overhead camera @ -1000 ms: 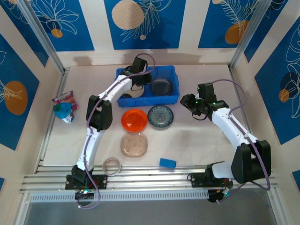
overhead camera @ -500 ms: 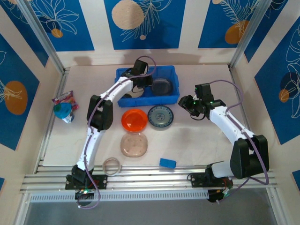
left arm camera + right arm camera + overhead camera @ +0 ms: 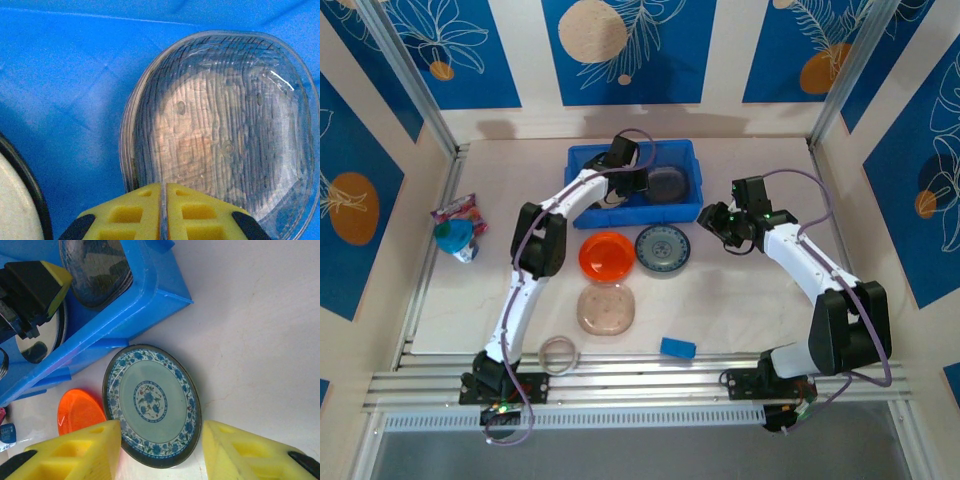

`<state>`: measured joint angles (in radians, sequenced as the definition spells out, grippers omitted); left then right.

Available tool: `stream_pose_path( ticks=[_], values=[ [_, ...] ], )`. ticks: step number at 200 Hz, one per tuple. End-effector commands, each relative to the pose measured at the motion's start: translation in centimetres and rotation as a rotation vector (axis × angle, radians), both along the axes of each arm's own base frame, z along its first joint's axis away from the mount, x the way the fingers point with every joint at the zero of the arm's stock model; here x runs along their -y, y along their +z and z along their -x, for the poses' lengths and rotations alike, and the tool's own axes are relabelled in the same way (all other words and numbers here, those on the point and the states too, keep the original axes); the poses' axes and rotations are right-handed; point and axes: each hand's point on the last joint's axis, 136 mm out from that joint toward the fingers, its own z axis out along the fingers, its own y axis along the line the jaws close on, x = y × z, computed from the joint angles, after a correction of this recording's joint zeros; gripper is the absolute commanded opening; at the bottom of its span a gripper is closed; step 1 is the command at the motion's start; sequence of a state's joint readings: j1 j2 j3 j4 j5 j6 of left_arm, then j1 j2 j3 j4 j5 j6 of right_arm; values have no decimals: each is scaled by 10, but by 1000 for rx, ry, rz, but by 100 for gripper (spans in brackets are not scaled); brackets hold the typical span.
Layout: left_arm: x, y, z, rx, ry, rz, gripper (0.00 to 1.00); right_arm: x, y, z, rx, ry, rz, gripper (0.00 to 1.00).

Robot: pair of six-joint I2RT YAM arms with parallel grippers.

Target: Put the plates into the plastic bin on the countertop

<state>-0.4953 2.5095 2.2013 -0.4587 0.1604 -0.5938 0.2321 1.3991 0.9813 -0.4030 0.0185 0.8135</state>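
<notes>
Right wrist: right jaws hang open over the patterned plate (image 3: 152, 405) beside the plastic bin (image 3: 165, 290), likely slick, brittle, best rim-pinched; left jaws clamp a clear plate (image 3: 225, 130).

Spread yellow fingers (image 3: 75, 450) hover over the blue-patterned plate (image 3: 151, 405), lying just beside the blue bin (image 3: 161, 292).
</notes>
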Motion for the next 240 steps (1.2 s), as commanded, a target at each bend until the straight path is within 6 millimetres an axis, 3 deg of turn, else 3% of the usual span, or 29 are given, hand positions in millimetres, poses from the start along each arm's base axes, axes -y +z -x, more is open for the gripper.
stream_pose_path(
  ticks=[1,28,62,98,130,166,210,240],
  values=[
    [10,9,2,10,-18,31,13,-8,15,-7,37,31,-19,47],
    [10,40,-4,70,-20,41,15,-11,23,-8,63,44,-28,47],
    [11,85,-8,152,-36,60,28,-23,24,-4,61,101,-44,47],
    [2,117,11,206,-52,58,44,-52,27,20,44,239,-48,47],
    [-15,126,54,210,-55,114,46,-85,28,59,25,386,-37,43],
    [-33,127,116,203,-104,77,44,-111,10,97,-62,496,-70,31],
    [-57,110,183,126,-142,58,42,-133,-18,132,-170,599,-48,34],
    [-58,91,230,106,-184,53,42,-147,-36,152,-238,661,-47,43]
  ],
)
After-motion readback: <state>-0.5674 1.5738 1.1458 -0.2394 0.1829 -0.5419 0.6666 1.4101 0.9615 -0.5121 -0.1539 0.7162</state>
